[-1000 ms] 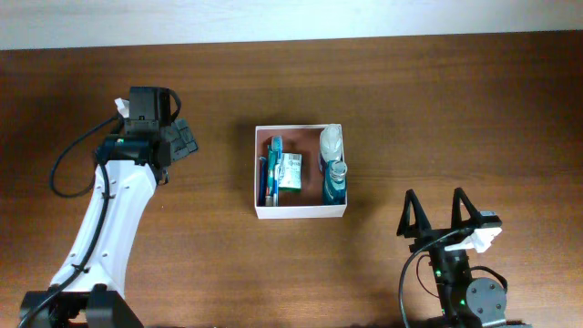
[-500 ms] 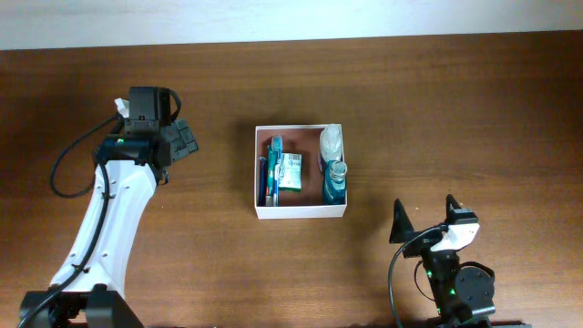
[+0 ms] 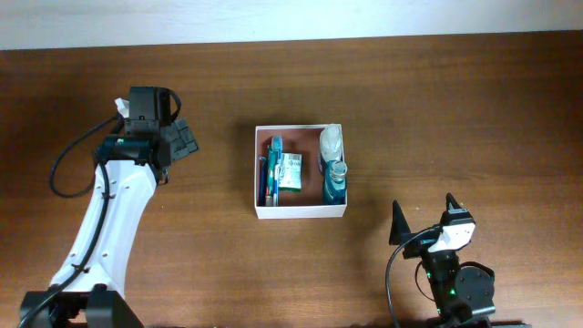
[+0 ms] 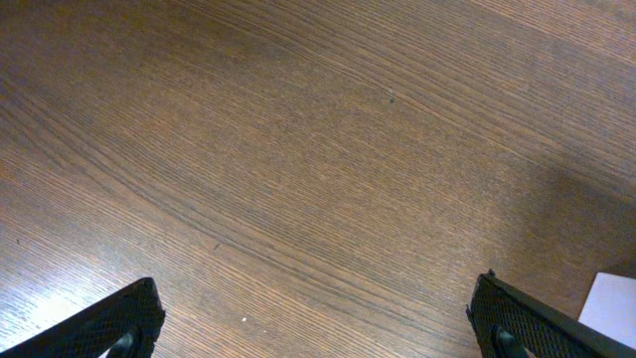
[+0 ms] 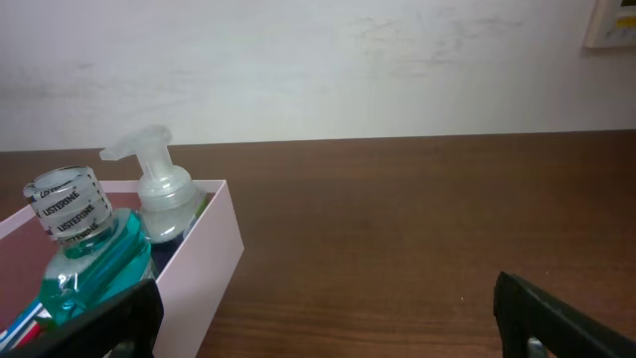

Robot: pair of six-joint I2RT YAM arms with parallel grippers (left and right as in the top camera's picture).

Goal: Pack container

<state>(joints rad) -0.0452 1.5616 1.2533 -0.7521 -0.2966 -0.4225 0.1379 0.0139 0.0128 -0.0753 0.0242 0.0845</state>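
Container sits mid-counter. A blue Listerine bottle and a clear pump bottle lie along its right wall, a green-white packet sits in the middle, and blue toothbrush-like items lie at its left. The left pincer is spread, well apart to the container's left. The right pincer, also spread, is nearer and to the container's right.

Left wrist: spread fingers hang over bare wood, with a white container corner at the right edge.

Right wrist: the Listerine bottle and pump bottle show inside the white wall, left of the gaping pincer.
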